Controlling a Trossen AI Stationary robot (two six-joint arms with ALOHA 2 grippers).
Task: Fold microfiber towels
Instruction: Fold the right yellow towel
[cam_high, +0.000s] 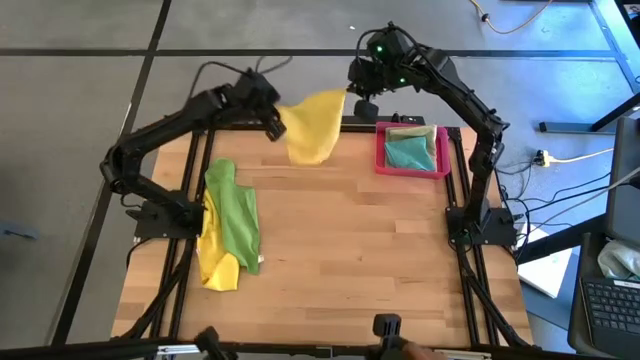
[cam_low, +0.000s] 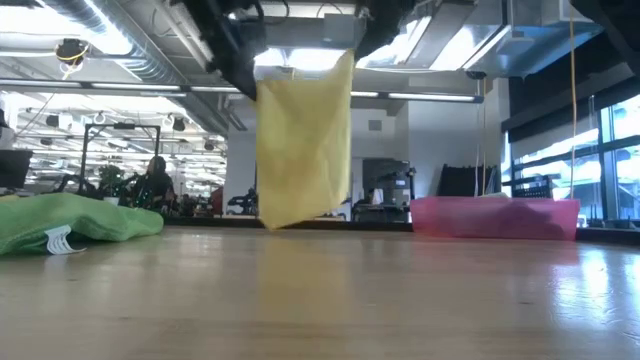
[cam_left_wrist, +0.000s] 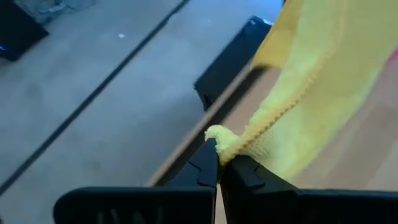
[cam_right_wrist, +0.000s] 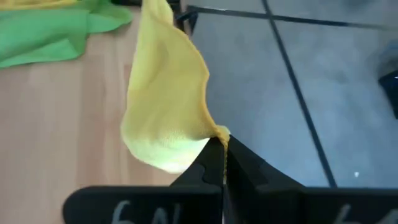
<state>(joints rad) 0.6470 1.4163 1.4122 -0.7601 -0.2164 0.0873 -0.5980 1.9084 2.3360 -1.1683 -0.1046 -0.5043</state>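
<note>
You have one yellow towel (cam_high: 313, 125) stretched in the air between both arms, over the far edge of the bench (cam_high: 350, 250) and clear of its surface. The left pincer (cam_left_wrist: 219, 163) is clamped on one top corner, its fingers pressed together with a nub of yellow cloth bunched between the tips. The right pincer (cam_right_wrist: 222, 149) is clamped on the other top corner in the same way. From the low view the cloth hangs as a flat sheet, its bottom edge just above the wood.

By my reading you are at the start of this towel's fold: it is lifted and spread, not yet laid down. The next move calls for both arms to carry it in over the bench together, keeping the top edge taut, and lower it so it lies flat before any fold is made.

A bright green towel (cam_high: 233, 210) lies crumpled over a second yellow towel (cam_high: 218, 268) near the left edge, both unfolded. The pink tray (cam_high: 381, 150) at the far right holds a teal towel (cam_high: 410, 153) with a pale olive one (cam_high: 412, 132) under it
</note>
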